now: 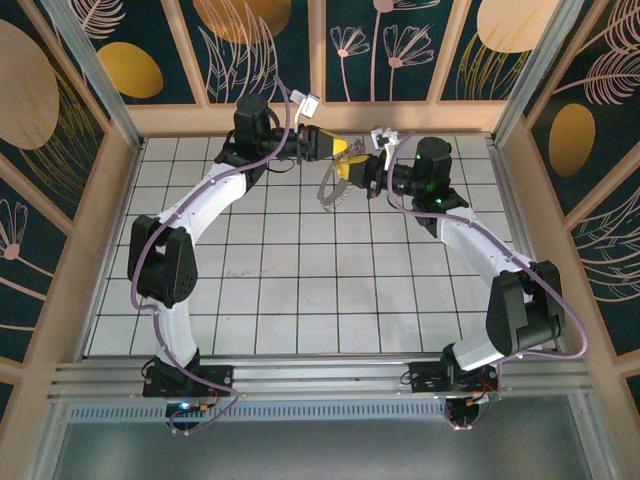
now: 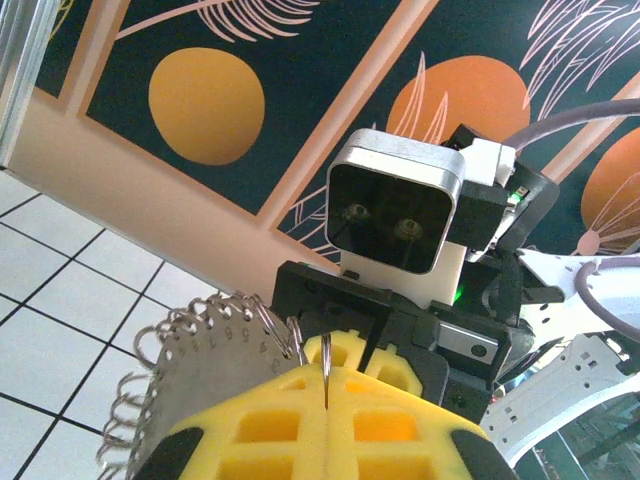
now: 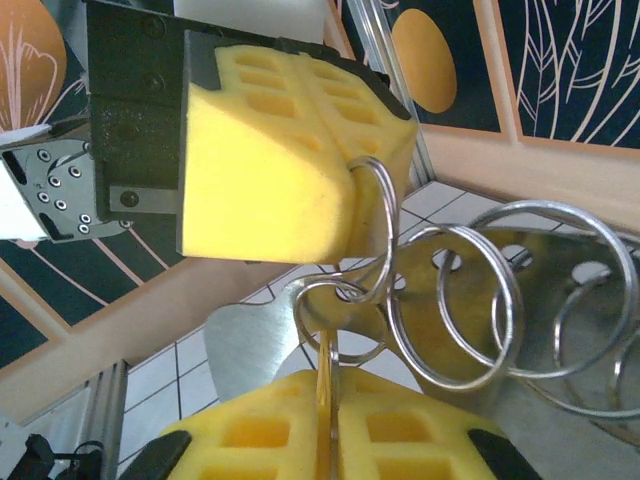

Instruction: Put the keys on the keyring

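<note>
The keyring (image 1: 330, 190) is a silver metal plate (image 2: 205, 365) with numbered holes and several split rings along its edge, and it hangs in the air at the back of the table. My left gripper (image 1: 338, 150) is shut on one thin ring (image 2: 327, 355) of it. That ring (image 3: 380, 230) pokes out from the left fingers (image 3: 270, 170) in the right wrist view. My right gripper (image 3: 328, 405) faces the left one tip to tip. It is shut on the key (image 3: 324, 375), seen edge-on as a thin yellow-orange and silver sliver, whose top meets a small ring.
The white tiled table (image 1: 300, 290) lies below the grippers, with a wooden rim (image 1: 330, 118) and patterned walls close behind them. The right wrist camera housing (image 2: 395, 215) sits just above the meeting fingertips.
</note>
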You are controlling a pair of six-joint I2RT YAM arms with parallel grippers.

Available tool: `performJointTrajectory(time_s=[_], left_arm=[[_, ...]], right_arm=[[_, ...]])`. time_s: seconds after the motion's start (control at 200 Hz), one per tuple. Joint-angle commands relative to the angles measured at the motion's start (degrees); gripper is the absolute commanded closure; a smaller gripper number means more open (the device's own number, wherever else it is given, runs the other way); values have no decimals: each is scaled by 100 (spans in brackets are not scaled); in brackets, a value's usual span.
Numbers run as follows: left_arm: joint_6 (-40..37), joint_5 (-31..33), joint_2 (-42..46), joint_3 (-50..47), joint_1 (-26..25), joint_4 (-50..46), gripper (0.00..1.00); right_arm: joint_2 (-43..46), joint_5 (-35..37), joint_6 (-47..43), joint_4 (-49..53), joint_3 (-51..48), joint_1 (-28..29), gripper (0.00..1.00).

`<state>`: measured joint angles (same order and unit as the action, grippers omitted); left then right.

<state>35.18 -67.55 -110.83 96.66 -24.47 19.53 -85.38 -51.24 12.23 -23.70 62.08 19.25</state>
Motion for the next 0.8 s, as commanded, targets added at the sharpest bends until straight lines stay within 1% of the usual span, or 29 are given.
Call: performJointTrajectory(time_s=[0.0, 0.245, 0.525, 0.796], left_arm=[[42, 14, 237, 12, -39, 386, 100], [-21, 388, 383, -170, -36, 461, 100], [-954, 888, 550, -187, -40, -419, 100], [-1402, 1059, 562, -231, -40, -835, 100]], right_arm=[[192, -158, -60, -31, -100, 53, 100], [225, -149, 8, 22, -148, 53, 100], [267, -61, -164, 498, -8, -83, 100], [248, -83, -370, 973, 245, -174, 100]])
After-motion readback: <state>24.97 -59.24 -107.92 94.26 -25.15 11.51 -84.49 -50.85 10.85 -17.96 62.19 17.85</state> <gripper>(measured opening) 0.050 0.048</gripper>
